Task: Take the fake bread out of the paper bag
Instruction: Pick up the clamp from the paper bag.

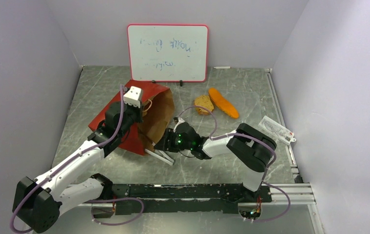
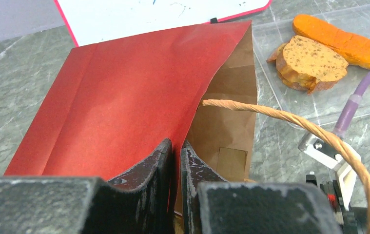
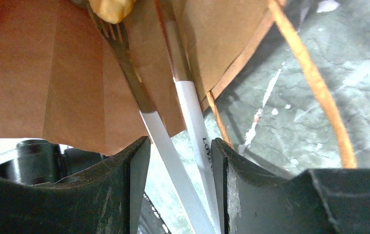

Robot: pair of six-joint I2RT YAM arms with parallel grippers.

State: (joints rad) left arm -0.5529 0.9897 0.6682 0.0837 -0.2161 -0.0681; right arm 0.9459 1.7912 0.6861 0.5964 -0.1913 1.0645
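Left gripper (image 2: 177,146): pinched shut on the upper red wall of the paper bag (image 2: 124,92), paper edge sandwiched between both fingers. Just right of those fingers, the brown kraft interior, mouth open toward the other arm. Across the mouth, a twisted orange-tan loop handle (image 2: 295,122), arching off to the gripper's right.

Right gripper (image 3: 180,144): jaws apart, nothing gripped, parked at the bag's mouth just right of the left gripper. In the gap between its fingers, two white handles: a fork (image 3: 124,58) with bronze tines and a second white-handled utensil (image 3: 191,109), both running from the gap up into the bag. Contact with the finger pads: cannot tell. At the fork's tines, inside the bag and ahead of this gripper, a tan roll (image 3: 109,9), only partly in view.

Farther out, beyond and to the right of both grippers, outside the bag: round brown slice (image 1: 204,104) and long orange loaf (image 1: 223,102), just beside each other on a clear plastic sheet (image 2: 280,92). Behind the bag, upright against the back wall, a whiteboard (image 1: 167,52). Well to the right of the right gripper, near the edge of the grey marbled table (image 1: 251,161), a white packet (image 1: 276,129).
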